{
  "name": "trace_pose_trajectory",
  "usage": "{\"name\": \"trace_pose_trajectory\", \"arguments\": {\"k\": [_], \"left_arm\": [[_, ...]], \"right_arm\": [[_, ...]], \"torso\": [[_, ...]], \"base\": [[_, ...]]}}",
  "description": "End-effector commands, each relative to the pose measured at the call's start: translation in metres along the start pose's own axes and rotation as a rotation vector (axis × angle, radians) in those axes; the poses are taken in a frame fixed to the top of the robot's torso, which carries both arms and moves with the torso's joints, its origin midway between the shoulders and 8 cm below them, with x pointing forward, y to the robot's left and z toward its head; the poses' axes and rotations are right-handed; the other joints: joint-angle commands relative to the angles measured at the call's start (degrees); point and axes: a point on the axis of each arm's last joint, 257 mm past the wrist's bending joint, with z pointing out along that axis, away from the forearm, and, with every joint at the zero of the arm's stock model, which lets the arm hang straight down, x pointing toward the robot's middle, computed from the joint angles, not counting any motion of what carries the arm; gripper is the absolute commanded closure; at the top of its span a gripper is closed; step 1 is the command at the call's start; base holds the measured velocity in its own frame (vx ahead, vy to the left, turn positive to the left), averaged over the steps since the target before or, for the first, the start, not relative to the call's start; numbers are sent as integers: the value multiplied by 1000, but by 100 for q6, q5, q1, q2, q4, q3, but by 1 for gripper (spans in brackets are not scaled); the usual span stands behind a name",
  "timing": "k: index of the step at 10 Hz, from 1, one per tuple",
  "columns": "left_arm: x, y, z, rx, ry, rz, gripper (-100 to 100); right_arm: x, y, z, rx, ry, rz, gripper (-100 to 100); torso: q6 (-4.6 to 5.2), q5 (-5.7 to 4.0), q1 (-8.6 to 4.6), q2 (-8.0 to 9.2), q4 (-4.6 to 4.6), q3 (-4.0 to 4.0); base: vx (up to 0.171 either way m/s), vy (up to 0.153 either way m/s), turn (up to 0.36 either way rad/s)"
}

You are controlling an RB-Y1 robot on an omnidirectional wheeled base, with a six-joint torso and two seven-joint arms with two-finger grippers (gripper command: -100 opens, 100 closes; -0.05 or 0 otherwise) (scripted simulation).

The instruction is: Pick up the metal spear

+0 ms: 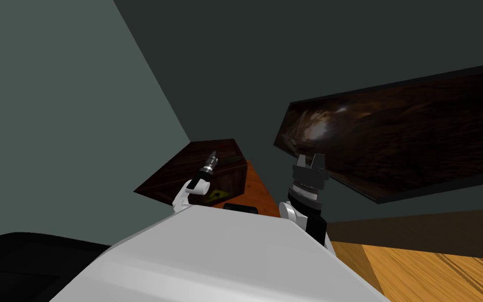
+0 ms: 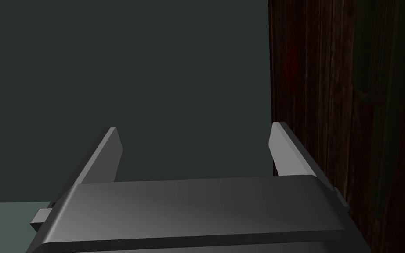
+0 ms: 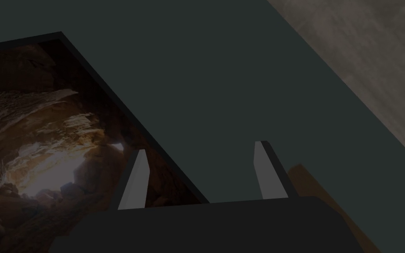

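Left end effector (image 2: 195, 131): it is sitting closest to the lens, its two blade fingers standing apart with nothing between them; one finger is running just beside a dark wood face. From the head view it (image 1: 212, 157) is pointing up over the top of a dark wooden cabinet.
Walls: a dark grey-green wall (image 1: 287, 52) is filling the background, meeting a paler grey-green wall (image 1: 52, 105) at a corner.
Framed picture (image 1: 418, 136): it is hanging on the dark wall, showing a brown cave scene inside a black frame.
Floor (image 1: 434, 272): orange-brown wooden boards are showing low on the robot's right.
Dark wooden cabinet (image 1: 219, 178): it is standing in the corner where the walls meet, a small yellow-green mark (image 1: 215, 196) showing on its front.
Right end effector (image 1: 310, 158): it is pointing upward near the picture's lower corner, fingers spread apart and gripping nothing.
Spear, perhaps: a long dim greenish shape (image 2: 386, 145) is lying along the grain of the dark wood beside the left fingers; I cannot tell whether it is the spear.
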Motion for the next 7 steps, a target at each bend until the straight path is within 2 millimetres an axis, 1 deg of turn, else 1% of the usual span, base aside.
{"name": "trace_pose_trajectory", "arguments": {"k": [1,2,3,4,5,6,7], "left_arm": [[-1,8,4,-38,0,-8,-100],[-1,12,3,-56,0,-8,-100],[-3,12,12,-69,0,-23,-100],[-3,19,12,-98,0,-23,-100],[-3,23,11,-112,-1,-23,-100],[-5,23,20,-126,0,-38,-100],[-5,28,19,-149,-1,-38,-100]], "right_arm": [[0,0,0,0,0,0,0],[0,0,0,0,0,0,0],[0,0,0,0,0,0,0],[0,0,0,0,0,0,0],[0,0,0,0,0,0,0],[0,0,0,0,0,0,0],[0,0,0,0,0,0,0]], "torso": [[0,0,0,0,0,0],[-1,-1,-2,1,0,1],[-1,1,8,2,0,1],[0,-1,-4,1,0,0],[-1,-2,-4,0,0,0],[-1,1,9,0,0,0],[0,1,5,0,0,0]], "base": [[-1,-65,5],[1,-31,3],[-2,-74,-5],[4,-72,4],[5,-25,4],[0,-46,-4],[3,-63,-1]]}}
